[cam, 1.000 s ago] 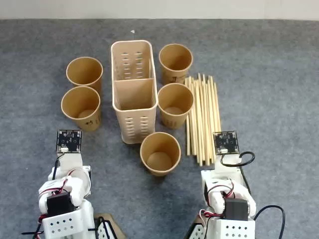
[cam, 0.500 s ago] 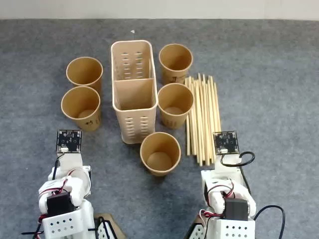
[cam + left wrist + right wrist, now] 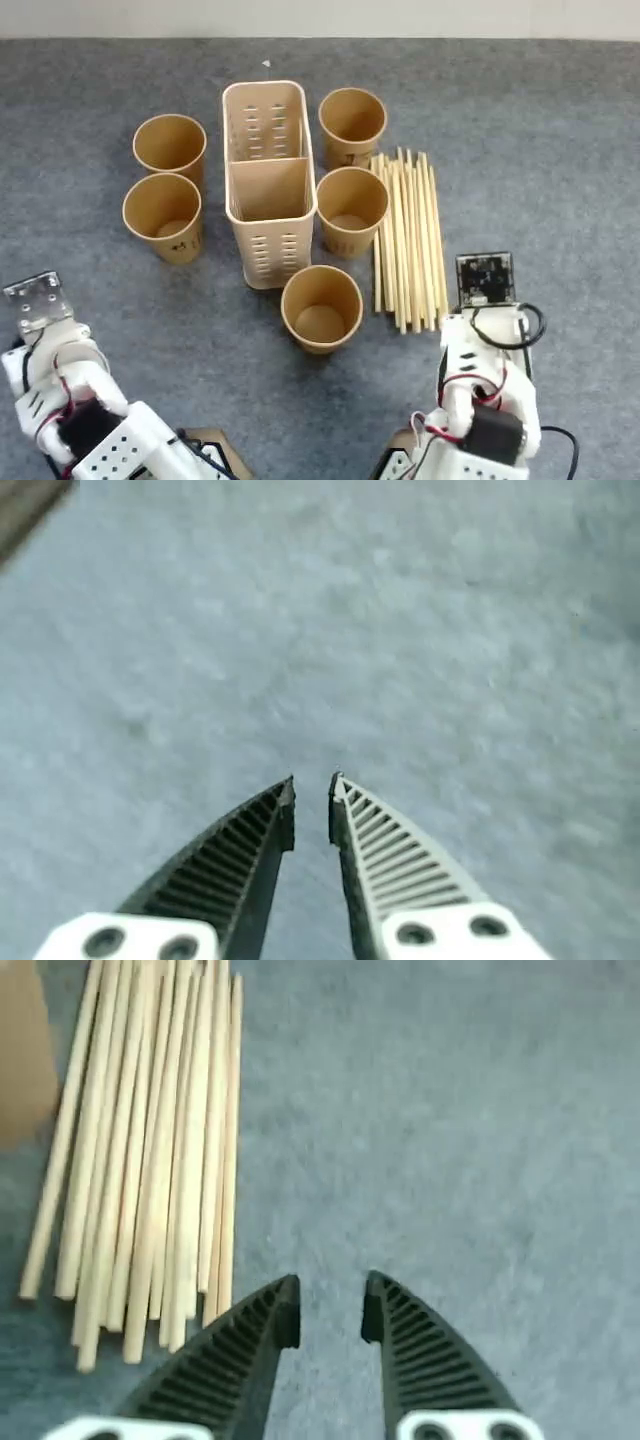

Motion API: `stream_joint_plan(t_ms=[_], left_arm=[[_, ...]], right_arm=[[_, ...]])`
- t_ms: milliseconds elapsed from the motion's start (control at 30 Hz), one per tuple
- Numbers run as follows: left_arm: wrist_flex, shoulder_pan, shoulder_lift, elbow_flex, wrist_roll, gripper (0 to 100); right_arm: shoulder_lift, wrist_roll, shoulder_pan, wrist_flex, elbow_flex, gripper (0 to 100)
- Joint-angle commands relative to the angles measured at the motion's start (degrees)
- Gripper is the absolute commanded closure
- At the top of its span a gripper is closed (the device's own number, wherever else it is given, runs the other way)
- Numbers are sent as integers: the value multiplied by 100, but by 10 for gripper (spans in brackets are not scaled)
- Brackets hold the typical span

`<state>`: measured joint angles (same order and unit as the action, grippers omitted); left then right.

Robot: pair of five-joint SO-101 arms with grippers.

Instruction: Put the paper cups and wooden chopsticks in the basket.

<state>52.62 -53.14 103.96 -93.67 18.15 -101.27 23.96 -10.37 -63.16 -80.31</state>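
Rough, matt grey cloth covers the table (image 3: 560,150). The paper cups (image 3: 322,305) are matt brown paper, the wooden chopsticks (image 3: 408,235) smooth bare pale wood, the basket (image 3: 270,255) smooth beige plastic. The left gripper (image 3: 311,800) and right gripper (image 3: 330,1312) have ribbed, matt black plastic jaws.

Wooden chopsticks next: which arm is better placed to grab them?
Right. The right hand is just beside the near ends of the pale wooden chopsticks, slightly open. The left hand is over the grey table surface, on the other side of the cream slotted basket.
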Motion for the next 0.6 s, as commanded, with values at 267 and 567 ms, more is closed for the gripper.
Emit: stream_joint_plan(t_ms=[267, 567], left_arm=[[1714, 954, -1332, 4769, 70, 899], [3174, 1895, -7363, 8910, 88, 753]], right_arm=[[6738, -1231, 1508, -505, 6255, 858], [11160, -1512, 2035, -2202, 11178, 858]])
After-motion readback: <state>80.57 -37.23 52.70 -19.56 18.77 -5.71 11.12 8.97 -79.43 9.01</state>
